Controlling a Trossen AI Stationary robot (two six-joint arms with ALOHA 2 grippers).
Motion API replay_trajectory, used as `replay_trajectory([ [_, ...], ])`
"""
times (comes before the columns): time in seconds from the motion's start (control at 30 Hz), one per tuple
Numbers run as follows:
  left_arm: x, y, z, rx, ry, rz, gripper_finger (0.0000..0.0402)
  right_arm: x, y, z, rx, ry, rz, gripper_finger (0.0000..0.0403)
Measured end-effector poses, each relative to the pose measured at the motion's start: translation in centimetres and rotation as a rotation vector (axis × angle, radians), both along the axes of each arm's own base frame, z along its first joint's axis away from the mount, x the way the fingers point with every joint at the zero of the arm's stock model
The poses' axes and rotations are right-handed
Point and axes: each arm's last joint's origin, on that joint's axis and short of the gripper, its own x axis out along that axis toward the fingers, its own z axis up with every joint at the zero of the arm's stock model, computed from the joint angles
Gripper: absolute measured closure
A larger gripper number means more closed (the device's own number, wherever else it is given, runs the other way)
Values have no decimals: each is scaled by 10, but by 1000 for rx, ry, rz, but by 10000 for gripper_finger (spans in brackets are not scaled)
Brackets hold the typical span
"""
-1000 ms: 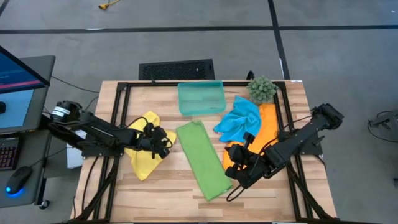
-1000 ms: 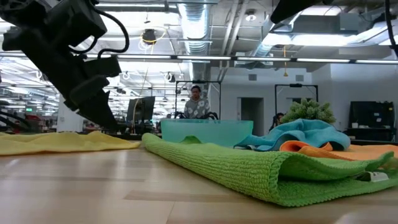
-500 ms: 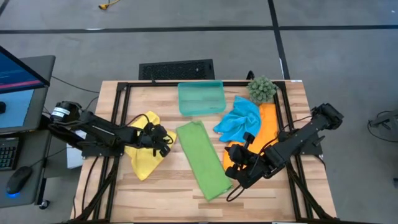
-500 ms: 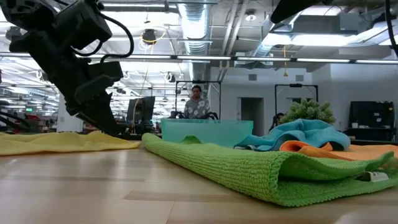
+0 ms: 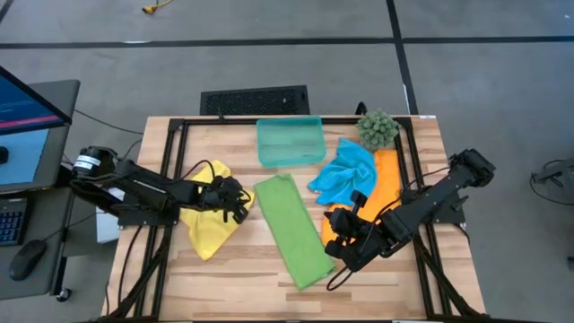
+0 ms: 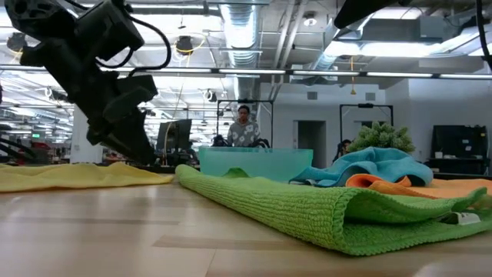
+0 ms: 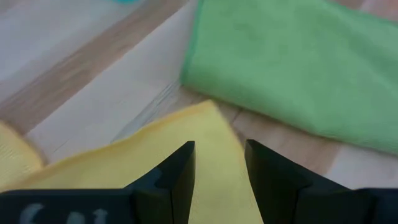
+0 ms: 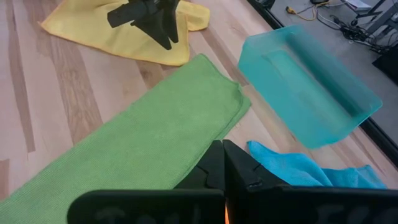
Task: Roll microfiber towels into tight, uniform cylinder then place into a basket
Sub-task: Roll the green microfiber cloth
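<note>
Hovering with parted, empty jaws over the yellow towel beside the flat green towel, the left gripper should pinch one clean corner low against the bench, while the right gripper waits clenched above the orange towel, the basket lying beyond.

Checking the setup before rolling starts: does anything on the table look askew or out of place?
Yes. The sky blue microfiber towel lies crumpled in a heap, overlapping the orange microfiber towel, not spread flat. The bright green microfiber towel lies folded long and skewed to the table's edges. A spiky green plant ball sits near the translucent teal plastic basket.
</note>
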Motion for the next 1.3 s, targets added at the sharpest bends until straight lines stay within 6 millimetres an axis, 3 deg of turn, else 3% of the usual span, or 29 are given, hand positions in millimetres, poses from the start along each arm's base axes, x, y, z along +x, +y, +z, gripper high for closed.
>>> replay_trajectory([
  [0.4,25,0,51,53,100,-47,269,1,-1,0,0,0,-5,392],
  [0.5,19,-4,45,40,133,-21,269,1,-1,0,0,0,-5,392],
  [0.63,15,-10,22,23,209,8,269,1,-1,0,0,0,-5,392],
  [0.83,30,-16,-10,35,347,-33,269,0,-2,0,-4,6,-5,392],
  [1.07,38,-18,-15,63,408,-38,269,0,-2,0,-4,6,-5,392],
  [1.3,13,-13,-14,78,628,68,269,0,-1,0,-3,7,-2,392],
])
